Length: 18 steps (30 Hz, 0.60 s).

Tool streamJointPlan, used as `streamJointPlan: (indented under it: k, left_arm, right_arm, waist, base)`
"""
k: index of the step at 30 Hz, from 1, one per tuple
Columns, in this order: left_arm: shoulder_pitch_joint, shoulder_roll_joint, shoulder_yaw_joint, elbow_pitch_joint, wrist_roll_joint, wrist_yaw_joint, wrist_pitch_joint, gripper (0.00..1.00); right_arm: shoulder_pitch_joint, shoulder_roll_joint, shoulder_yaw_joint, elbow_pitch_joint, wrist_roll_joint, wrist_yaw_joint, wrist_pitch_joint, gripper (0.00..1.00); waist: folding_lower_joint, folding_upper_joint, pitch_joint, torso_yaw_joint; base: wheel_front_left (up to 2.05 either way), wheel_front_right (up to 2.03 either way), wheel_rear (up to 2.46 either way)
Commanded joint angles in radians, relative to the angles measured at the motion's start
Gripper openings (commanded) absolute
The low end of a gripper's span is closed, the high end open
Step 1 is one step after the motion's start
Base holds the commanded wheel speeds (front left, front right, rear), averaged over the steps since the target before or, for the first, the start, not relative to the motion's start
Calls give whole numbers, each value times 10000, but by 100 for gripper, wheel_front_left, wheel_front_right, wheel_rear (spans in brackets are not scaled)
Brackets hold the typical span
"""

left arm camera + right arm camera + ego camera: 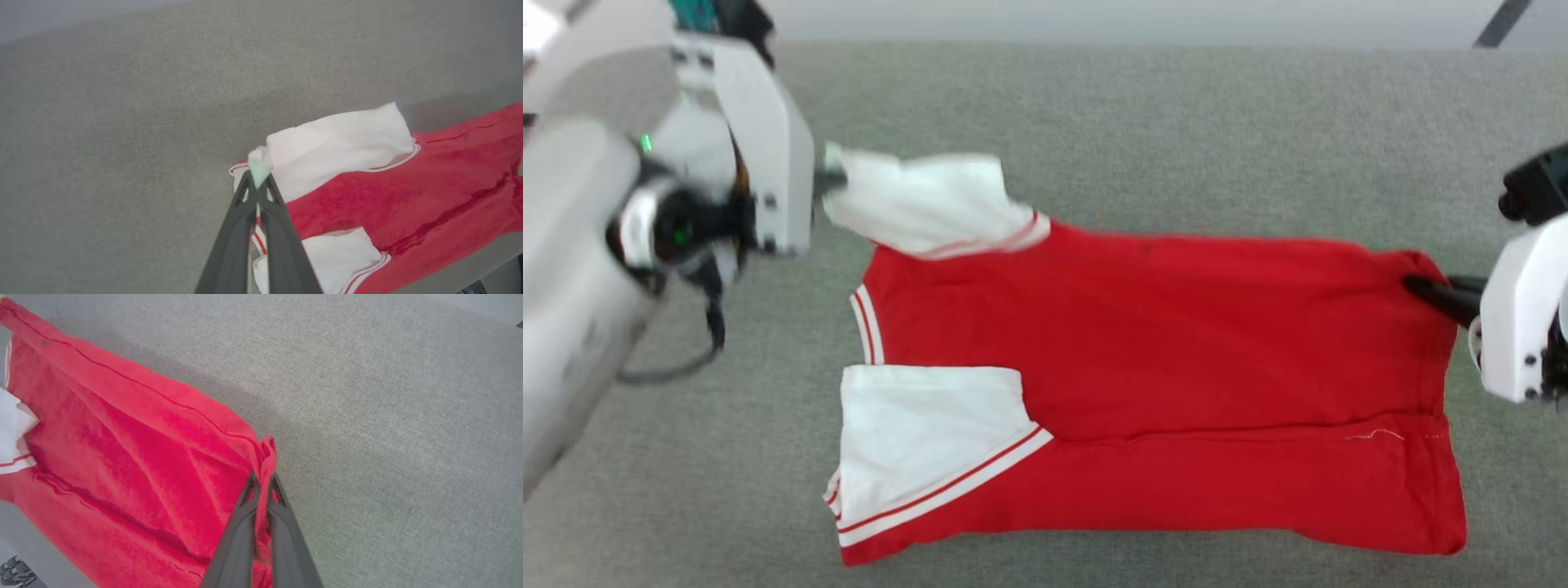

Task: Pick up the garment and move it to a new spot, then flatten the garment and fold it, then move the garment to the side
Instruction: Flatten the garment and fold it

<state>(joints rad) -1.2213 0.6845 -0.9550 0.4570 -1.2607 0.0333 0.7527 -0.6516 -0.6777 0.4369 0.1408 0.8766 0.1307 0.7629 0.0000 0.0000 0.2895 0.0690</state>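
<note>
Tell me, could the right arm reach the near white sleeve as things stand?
Probably not yet. The right arm has its jaws shut on the shirt at its hem corner, across the whole shirt from the near sleeve; nothing else blocks the way.

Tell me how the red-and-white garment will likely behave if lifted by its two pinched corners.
Probably floppy: the garment bunches and creases at the right gripper, whose jaws pinch its hem. Likely light, since the left gripper holds the white sleeve up by one corner. It would probably sag between grips.
</note>
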Motion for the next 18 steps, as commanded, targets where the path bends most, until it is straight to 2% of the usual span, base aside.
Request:
streamJointPlan:
  k: [1, 5, 10, 14, 18]
  left_arm:
    - [344, 188, 12, -409, -132, 247, 64, 0]
    - [1684, 1195, -11, -2899, -504, 1594, 270, 0]
    - [3193, 2045, -91, -5381, -961, 2864, 108, 0]
    - [3986, 2364, -297, -6358, -1005, 3444, -27, 0]
    - [4396, 2303, -522, -6598, -1062, 3603, -17, 0]
  right_arm:
    - [279, -53, -116, -98, 133, -1, 38, 0]
    - [1237, -169, -549, -580, 191, -1, 274, 0]
    - [2382, -22, -1204, -974, 1, -1, 471, 0]
    - [3205, 278, -1677, -1154, -130, -1, 722, 0]
    - [3751, 674, -2036, -1356, -340, 1, 1035, 0]
  waist:
    - [0, 0, -261, 219]
    - [0, 0, -357, 239]
    - [0, 0, -386, 235]
    - [0, 0, -407, 224]
    - [0, 0, -390, 216]
  base:
    - [0, 0, 0]
    - [0, 0, 0]
    - [0, 0, 0]
    - [0, 0, 0]
    - [0, 0, 0]
